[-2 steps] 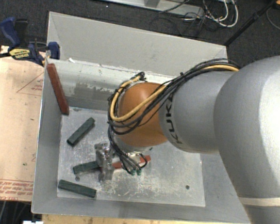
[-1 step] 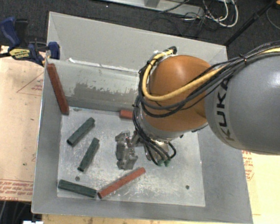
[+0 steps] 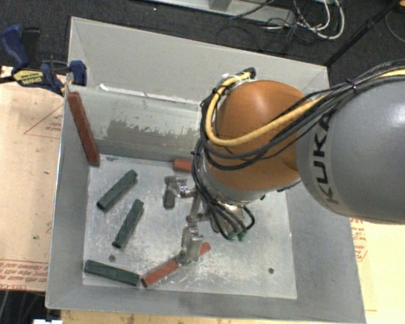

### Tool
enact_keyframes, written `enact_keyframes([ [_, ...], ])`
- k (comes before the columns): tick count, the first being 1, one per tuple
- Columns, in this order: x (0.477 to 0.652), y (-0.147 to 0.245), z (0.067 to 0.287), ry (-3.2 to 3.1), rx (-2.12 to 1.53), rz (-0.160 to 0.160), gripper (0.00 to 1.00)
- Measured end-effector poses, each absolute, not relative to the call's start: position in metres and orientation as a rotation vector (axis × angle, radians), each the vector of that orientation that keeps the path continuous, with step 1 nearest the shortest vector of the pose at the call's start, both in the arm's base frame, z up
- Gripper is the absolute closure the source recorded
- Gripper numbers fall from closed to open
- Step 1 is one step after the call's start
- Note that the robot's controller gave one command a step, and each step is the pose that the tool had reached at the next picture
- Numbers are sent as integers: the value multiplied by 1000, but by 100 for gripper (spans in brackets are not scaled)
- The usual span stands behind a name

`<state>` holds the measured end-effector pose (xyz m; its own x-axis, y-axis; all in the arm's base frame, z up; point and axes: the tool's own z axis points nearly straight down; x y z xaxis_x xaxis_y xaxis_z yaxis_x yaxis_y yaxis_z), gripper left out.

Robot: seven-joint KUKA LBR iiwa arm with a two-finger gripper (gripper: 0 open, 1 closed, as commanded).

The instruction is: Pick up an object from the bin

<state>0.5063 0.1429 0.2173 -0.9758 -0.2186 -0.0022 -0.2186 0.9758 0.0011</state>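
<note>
While the pincer (image 3: 191,248) sits at the red-brown bar (image 3: 162,271) nr the bin's (image 3: 281,241) front, can't tell if open or clamped.

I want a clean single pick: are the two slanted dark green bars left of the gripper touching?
Apart. The camera view shows bare bin floor between the upper green bar and the lower green bar.
</note>
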Motion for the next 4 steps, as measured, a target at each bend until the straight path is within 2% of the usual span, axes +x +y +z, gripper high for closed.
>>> enact_keyframes([
  [1,506,143,217,3121,-345,2,0],
  [2,510,137,199,3097,-477,4,0],
  [3,510,104,129,3040,-771,1,0],
  [4,505,98,71,3013,-879,2,100],
])
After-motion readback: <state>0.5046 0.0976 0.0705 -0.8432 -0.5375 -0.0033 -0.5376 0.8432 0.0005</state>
